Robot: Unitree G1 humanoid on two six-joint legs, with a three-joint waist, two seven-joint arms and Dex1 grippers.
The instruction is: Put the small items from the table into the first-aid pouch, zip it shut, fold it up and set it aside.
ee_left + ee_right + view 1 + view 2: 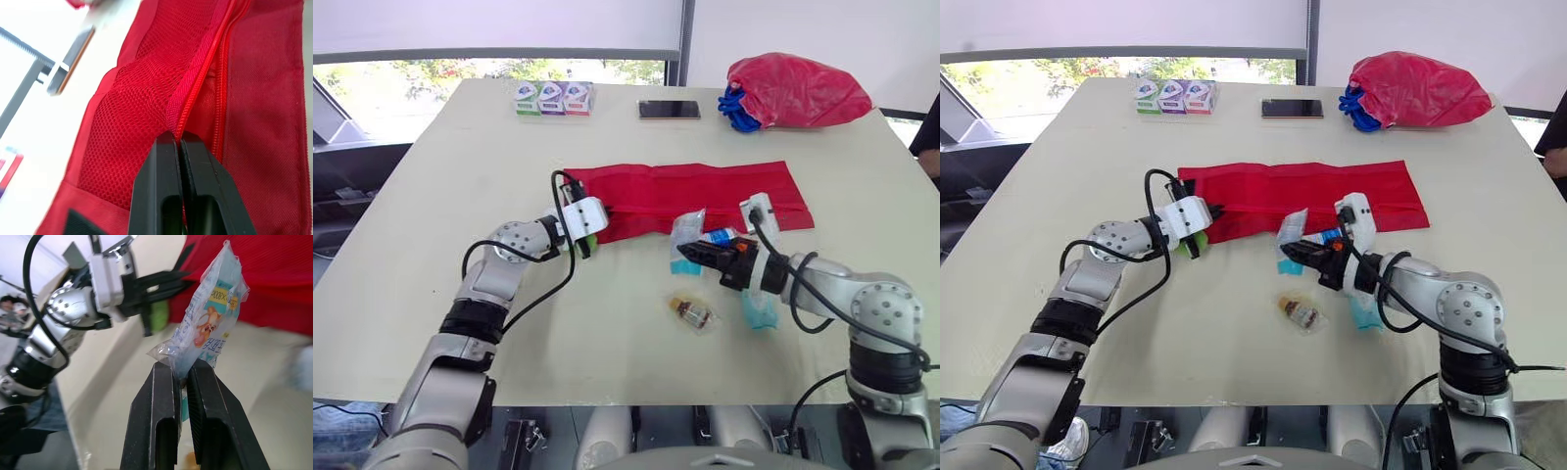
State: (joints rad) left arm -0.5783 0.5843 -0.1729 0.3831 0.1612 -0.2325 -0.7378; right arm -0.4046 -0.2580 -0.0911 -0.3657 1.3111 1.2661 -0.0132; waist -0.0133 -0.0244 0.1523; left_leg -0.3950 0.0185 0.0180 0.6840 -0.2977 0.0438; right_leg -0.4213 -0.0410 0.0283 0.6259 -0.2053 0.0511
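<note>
left claw [179, 139] pinched closed, right claw [182, 368] clamped

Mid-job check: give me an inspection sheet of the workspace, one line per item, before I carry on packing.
Surface: pale table, no spills seen.
Job's things: red first-aid pouch laid flat, unfolded; clear packet lifted; bagged small bottle and teal item loose on the table.
Clutter: three small boxes, phone and red bag along the far edge.
Grippers: left gripper, jaws shut on the pouch's zipper edge; right gripper, jaws shut on the packet.
Cables: black cable loops off the left wrist; second cable off the right wrist.
Surroundings: window behind; person's sleeve at the right edge.
</note>
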